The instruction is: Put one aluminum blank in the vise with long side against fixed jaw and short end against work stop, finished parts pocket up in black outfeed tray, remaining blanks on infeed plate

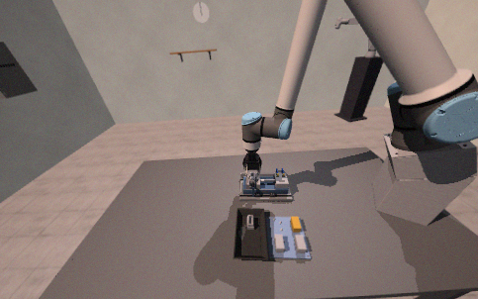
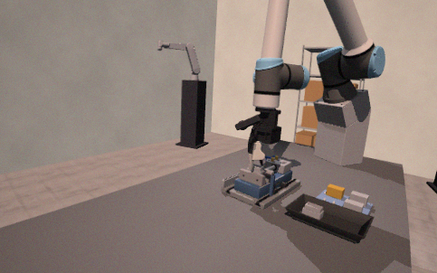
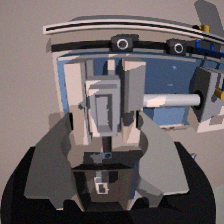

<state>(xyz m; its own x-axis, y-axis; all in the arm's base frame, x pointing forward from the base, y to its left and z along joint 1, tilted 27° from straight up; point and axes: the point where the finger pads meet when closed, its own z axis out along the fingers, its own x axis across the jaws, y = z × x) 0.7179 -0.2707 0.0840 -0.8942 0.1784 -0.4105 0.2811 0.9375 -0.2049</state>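
Observation:
My gripper [image 1: 251,174] [image 2: 256,166] [image 3: 104,112] points down over the vise [image 1: 265,190] [image 2: 251,188] [image 3: 165,116]. Its fingers are part-way open, and neither touches the block between the jaws. That block is a gray finished part [image 3: 104,110] with its pocket up, its long sides along the jaws. The fixed jaw [image 3: 75,92] is on its left in the wrist view, the moving jaw [image 3: 134,92] on its right. The low bars under it are hidden. Another finished part [image 1: 250,221] [image 2: 313,210] lies in the black outfeed tray [image 1: 253,248] [image 2: 337,224].
The blue infeed plate [image 1: 290,251] beside the tray bears a yellow brass blank [image 1: 296,224] [image 2: 336,192] and two gray blanks, one [image 1: 279,243] near the tray and one [image 1: 300,244] farther off. Short pins show between them. Hose fittings [image 1: 280,173] [image 3: 219,93] stand at the vise's far end.

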